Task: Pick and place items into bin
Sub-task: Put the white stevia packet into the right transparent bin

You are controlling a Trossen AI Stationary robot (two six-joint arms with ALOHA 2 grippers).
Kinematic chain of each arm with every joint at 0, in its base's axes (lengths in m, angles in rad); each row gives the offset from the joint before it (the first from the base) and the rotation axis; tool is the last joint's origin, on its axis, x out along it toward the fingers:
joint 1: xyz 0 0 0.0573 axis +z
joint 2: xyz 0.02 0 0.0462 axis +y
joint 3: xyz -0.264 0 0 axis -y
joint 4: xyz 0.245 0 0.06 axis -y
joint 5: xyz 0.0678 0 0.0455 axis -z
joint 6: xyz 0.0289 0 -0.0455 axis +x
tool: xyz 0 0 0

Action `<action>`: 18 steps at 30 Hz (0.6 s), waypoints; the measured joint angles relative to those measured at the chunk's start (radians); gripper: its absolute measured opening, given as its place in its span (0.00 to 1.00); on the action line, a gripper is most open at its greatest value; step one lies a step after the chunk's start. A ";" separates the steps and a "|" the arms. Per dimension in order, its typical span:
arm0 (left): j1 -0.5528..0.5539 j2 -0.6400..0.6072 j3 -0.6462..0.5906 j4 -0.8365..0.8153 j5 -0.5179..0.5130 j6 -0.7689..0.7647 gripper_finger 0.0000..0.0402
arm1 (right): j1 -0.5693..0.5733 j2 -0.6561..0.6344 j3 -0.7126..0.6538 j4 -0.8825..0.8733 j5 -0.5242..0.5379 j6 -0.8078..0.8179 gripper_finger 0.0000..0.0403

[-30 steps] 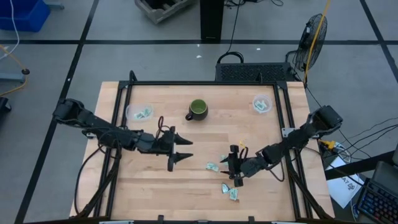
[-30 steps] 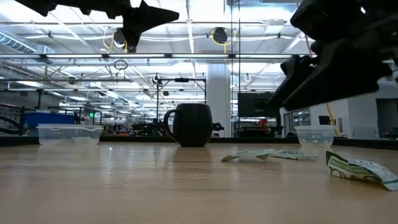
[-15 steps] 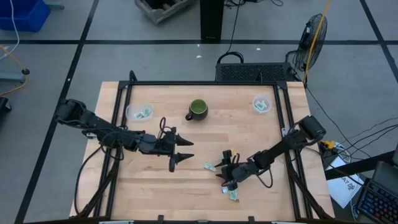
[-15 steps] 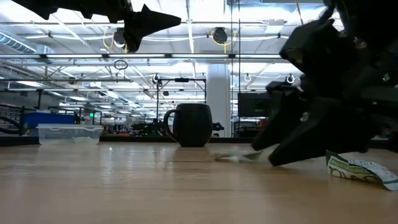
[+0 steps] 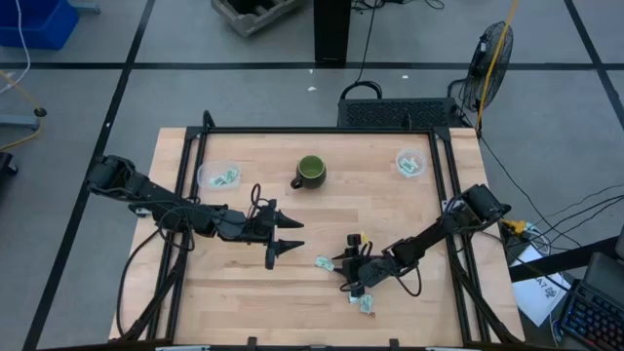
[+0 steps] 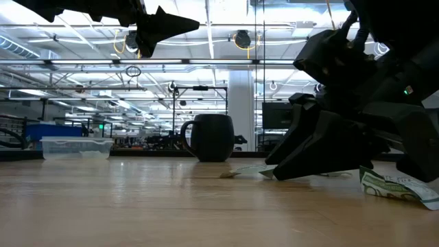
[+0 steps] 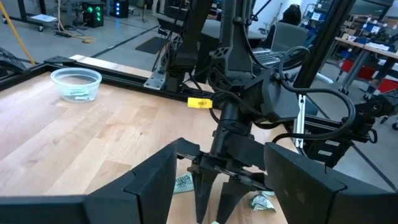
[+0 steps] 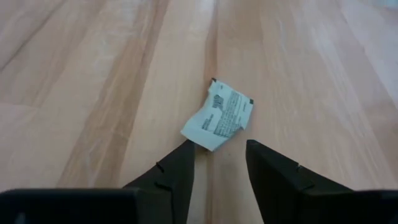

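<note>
Where arm hides packet (image 5: 323, 263), right pincer (image 5: 343, 274) apart, perhaps touching; left pincer (image 5: 290, 237) spread, aloft.

A green mug (image 5: 311, 172) stands upright on the wooden table (image 5: 244, 292), near the middle of its far edge, handle turned toward the left side; seen from table height it reads as a dark silhouette (image 6: 210, 137). A black metal frame (image 5: 312, 131) runs along the far edge and down both sides of the table. Off the far right corner a floor fan (image 5: 492, 58) with a black guard stands on the grey floor, beside a black perforated box (image 5: 398, 113) pushed against the far edge. A blue crate (image 5: 34, 21) sits on the floor well beyond the far left corner. Cables (image 5: 575, 210) trail over the floor past the right edge.
</note>
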 joint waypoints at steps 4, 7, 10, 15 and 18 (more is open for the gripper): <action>0.000 0.000 0.000 0.000 0.000 0.000 0.61 | -0.002 0.000 0.000 0.000 0.000 0.021 0.28; 0.000 0.000 0.000 0.000 0.000 0.000 0.61 | -0.002 0.000 -0.001 0.002 0.000 0.014 0.23; 0.000 0.000 0.000 0.000 0.000 0.000 0.61 | 0.003 0.002 -0.002 0.017 0.000 -0.019 0.18; 0.000 0.000 0.000 -0.001 0.000 0.000 0.61 | 0.006 0.002 -0.002 0.044 -0.001 -0.029 0.10; 0.000 0.000 0.000 -0.006 0.000 0.000 0.61 | 0.006 0.001 -0.002 0.070 -0.001 -0.030 0.02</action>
